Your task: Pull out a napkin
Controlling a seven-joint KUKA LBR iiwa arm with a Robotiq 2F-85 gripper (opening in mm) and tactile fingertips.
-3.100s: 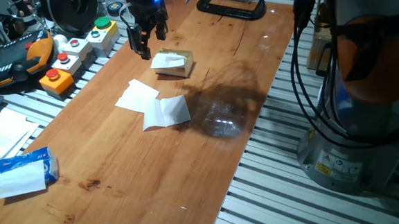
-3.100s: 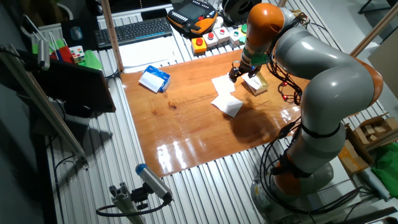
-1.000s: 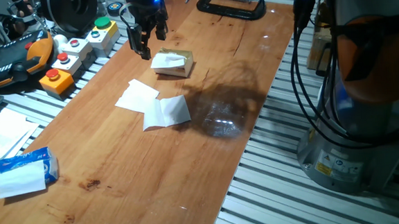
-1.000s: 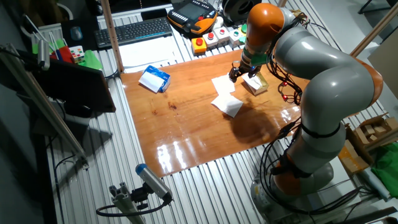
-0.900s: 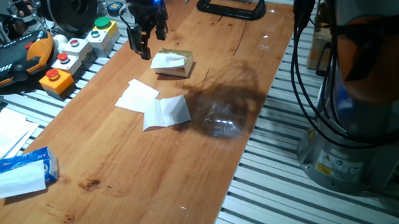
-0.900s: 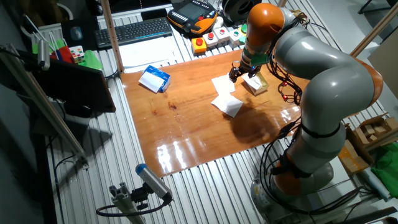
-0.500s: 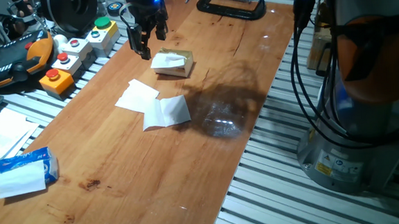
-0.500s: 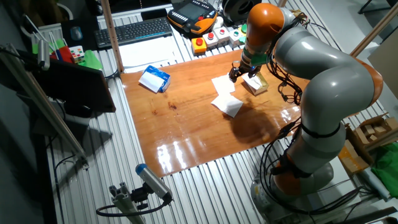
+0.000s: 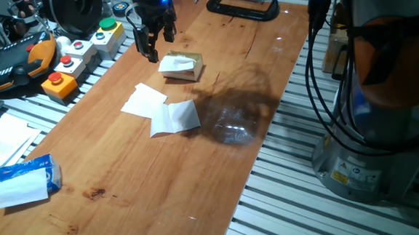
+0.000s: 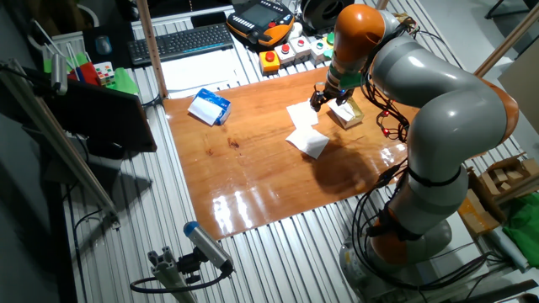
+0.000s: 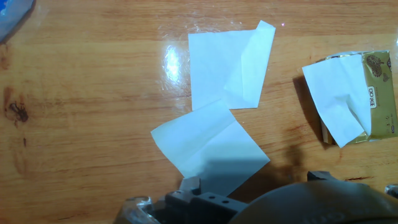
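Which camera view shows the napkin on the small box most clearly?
The hand view: the napkin is large, from above, its folds lying over the box. One fixed view shows it small, a white tuft on the box beside the tool. The other fixed view shows only a tiny white patch near the arm.

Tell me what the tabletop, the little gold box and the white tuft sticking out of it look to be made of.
Tabletop: wood, apparently varnished; grain, knots and glare patches show.
Gold box: probably thin printed cardboard, slightly shiny with creased edges.
Napkin: soft white paper tissue, matte and folded in loose creases.
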